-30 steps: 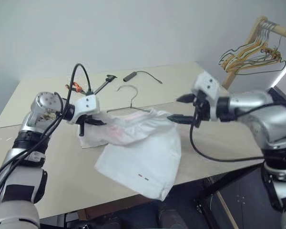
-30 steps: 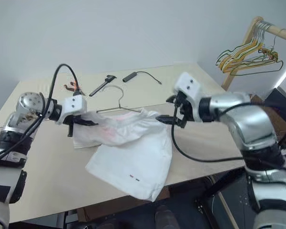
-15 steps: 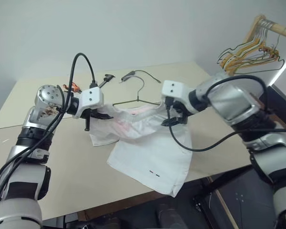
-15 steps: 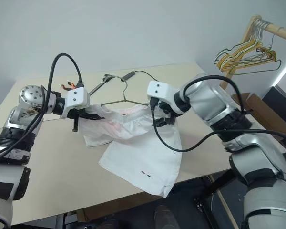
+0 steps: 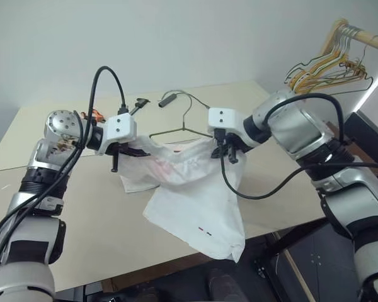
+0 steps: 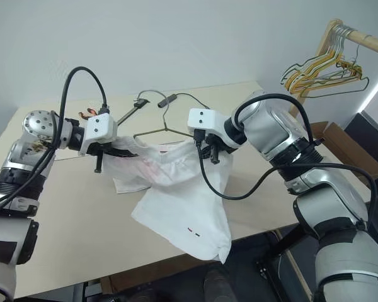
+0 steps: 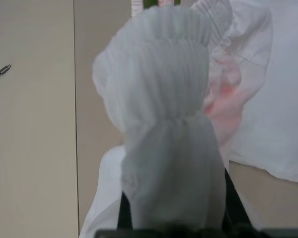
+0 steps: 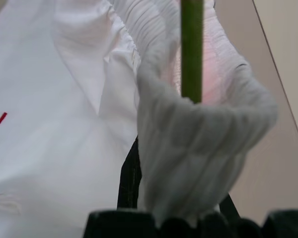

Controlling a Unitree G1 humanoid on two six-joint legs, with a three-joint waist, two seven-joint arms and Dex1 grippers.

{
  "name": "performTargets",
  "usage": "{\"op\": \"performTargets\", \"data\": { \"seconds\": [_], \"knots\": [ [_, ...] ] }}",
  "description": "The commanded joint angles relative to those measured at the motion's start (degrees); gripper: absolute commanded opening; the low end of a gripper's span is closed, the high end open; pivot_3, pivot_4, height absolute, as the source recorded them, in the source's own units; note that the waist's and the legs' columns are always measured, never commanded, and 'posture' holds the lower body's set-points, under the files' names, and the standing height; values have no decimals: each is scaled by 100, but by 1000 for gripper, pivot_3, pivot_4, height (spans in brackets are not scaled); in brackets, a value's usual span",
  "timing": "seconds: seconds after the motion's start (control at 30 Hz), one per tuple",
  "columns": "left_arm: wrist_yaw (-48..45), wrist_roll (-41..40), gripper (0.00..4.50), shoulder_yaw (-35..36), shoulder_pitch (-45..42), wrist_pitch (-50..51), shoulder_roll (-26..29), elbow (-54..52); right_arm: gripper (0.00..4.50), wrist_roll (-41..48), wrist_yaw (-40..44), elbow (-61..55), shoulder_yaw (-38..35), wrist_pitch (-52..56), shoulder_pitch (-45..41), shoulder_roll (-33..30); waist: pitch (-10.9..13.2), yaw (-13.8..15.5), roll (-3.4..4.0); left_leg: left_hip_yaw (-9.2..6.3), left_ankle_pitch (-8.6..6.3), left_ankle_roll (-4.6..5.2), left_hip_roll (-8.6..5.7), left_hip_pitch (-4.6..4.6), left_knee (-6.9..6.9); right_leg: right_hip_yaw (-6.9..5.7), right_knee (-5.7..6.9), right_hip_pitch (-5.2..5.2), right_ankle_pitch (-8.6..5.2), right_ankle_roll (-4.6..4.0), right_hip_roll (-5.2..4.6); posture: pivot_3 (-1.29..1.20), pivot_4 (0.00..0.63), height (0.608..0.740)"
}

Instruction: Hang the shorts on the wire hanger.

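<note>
White cotton fills most of what I get from both wrist cameras: the shorts (image 5: 192, 189) bunched at the elastic waistband. In the right wrist view I see a green wire running straight across that gathered band, which the head views only hint at. That is the wire hanger (image 5: 184, 128), and in the head views I can follow its triangular frame and curved hook standing just behind the raised waistband, with the lower bar tucked at the fabric.

My left gripper (image 5: 127, 153) is clenched on one end of the waistband; in its wrist view the pleated cloth rises right between the dark fingers (image 7: 124, 214). My right gripper (image 5: 229, 150) is pinched closed on the other end, the band folded over its fingertips, and the hanger wire touches that same fold. Between the two hands the waistband is stretched and lifted off the table (image 5: 82, 220), while the legs of the shorts slope down and drape over the near table edge.

Behind the hanger lie a black cable (image 5: 192, 97) and a black tool (image 5: 138, 106), close to the hook. An orange clip (image 5: 99, 116) sits beside my left arm. Well apart at the far right, a wooden rack (image 5: 340, 38) carries a bunch of hangers (image 5: 331, 69). Bare tabletop lies open in front of my left arm.
</note>
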Motion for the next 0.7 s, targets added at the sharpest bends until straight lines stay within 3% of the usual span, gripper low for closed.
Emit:
{"op": "performTargets", "data": {
  "seconds": [0.03,0.33,0.53,0.7],
  "knots": [
    [-184,-346,1443,317,-168,17,32,83,0,415,441,-157,-529,335,15,-187,0,6,0,0,0,0,0,1,0,0,0,1,0,0,-1,-151,0,740],
    [31,-264,4341,527,-113,-41,256,699,0,1077,735,-957,-1103,1268,631,-1043,0,11,0,-4,0,0,0,1,0,-4,-1,2,0,0,-1,-171,0,740],
    [688,-444,4492,970,36,34,185,525,0,1730,404,-1970,-1820,2569,1469,-1945,0,23,0,-4,0,1,5,-1,0,-4,-5,2,-1,1,-3,-186,0,740],
    [1784,-1317,4492,1837,-24,1043,-349,-255,0,2102,-709,-2832,-3468,4445,2628,-2059,-1,87,-2,-8,0,1,6,-1,3,-9,-4,7,-1,2,-19,-214,0,740]
  ]
}}
